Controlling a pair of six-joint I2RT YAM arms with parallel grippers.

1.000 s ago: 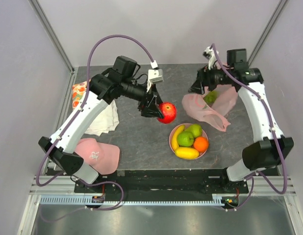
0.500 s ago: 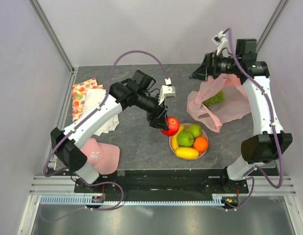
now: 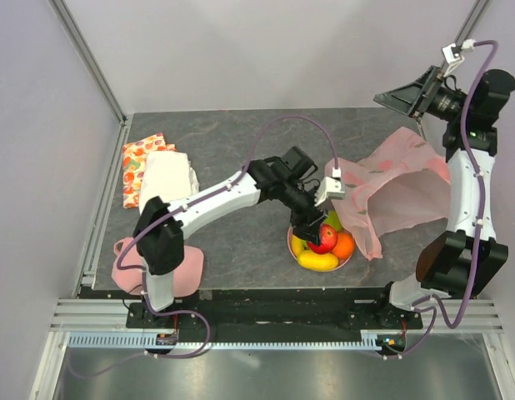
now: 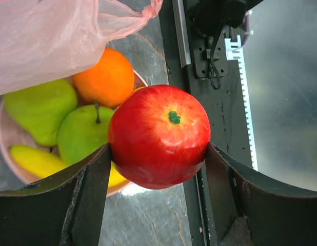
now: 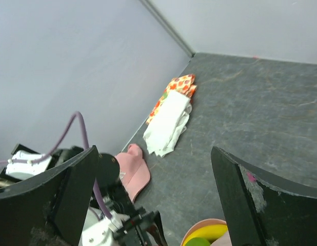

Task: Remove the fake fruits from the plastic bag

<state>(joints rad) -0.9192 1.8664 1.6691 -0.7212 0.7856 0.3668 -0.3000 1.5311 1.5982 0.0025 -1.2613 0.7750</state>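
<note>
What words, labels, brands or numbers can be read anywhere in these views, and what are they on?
No text can be read in any view.
On the pink cloth: largely covered, no mark legible.
On the fruit-printed cloth: a fruit pattern only, no words.
On the plastic bag: no print visible.
On the red apple: no sticker or label on the side shown.

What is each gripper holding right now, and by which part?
The left gripper clamps the glossy red plastic apple by its opposite sides. The right gripper is open, holding nothing.
</note>
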